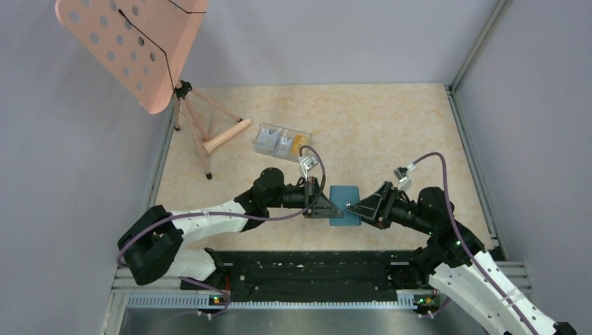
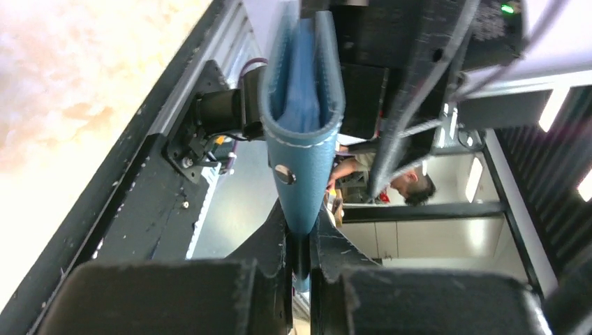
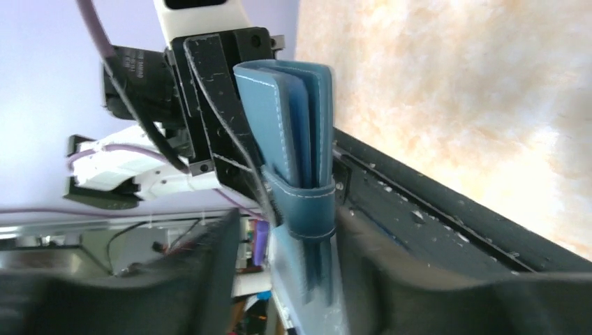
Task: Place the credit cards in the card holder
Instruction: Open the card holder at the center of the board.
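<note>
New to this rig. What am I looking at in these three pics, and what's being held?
Two robot arms are bolted at the near edge of a beige speckled table. The wide picture looks down from above and behind them; the other two come from cameras on each wrist. On the table are a clear plastic compartment box and a pink perforated stand on a tripod. Between the arms is a small teal-blue folding wallet. The left gripper is pinched shut on its edge; the right gripper stands open around it. The box's contents are too small to identify.
</note>
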`<act>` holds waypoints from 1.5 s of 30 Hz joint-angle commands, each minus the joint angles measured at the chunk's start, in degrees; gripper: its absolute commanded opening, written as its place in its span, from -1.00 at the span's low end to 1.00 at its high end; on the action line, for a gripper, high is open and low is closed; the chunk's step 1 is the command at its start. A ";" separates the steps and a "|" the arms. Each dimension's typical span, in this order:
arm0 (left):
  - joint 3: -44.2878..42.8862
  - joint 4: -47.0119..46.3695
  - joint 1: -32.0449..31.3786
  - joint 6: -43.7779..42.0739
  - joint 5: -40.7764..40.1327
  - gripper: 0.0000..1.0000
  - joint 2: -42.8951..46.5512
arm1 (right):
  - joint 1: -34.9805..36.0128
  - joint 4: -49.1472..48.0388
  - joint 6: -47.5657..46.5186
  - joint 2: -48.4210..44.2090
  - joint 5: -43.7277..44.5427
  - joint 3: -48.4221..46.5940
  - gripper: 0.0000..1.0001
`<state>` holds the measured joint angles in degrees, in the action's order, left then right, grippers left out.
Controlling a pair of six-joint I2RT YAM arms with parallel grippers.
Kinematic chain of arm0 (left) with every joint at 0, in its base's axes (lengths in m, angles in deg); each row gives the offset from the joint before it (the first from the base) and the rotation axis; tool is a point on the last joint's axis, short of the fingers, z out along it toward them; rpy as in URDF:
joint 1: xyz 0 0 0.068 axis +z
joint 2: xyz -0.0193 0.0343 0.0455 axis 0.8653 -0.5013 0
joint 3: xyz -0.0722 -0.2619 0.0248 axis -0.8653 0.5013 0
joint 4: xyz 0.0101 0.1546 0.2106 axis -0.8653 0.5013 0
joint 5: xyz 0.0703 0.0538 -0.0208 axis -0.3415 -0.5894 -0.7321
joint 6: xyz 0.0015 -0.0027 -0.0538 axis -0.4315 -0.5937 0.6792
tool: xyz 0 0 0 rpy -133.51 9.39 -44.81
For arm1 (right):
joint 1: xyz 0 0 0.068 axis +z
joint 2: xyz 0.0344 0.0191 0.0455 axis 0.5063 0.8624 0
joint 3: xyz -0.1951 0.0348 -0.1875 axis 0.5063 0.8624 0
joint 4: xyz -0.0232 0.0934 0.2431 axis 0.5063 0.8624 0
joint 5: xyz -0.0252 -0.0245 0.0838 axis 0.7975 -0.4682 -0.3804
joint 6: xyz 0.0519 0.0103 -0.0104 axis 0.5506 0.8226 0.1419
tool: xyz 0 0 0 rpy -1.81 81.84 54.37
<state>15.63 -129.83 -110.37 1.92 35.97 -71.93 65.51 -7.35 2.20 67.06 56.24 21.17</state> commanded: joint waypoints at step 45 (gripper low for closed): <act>-32.54 75.19 -13.87 -30.11 -33.34 -1.00 -0.66 | 12.28 21.12 -15.47 32.87 21.65 -21.03 0.12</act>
<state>-14.03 -54.07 -123.16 -27.52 1.85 -73.15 77.29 14.13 -13.01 99.19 74.04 2.33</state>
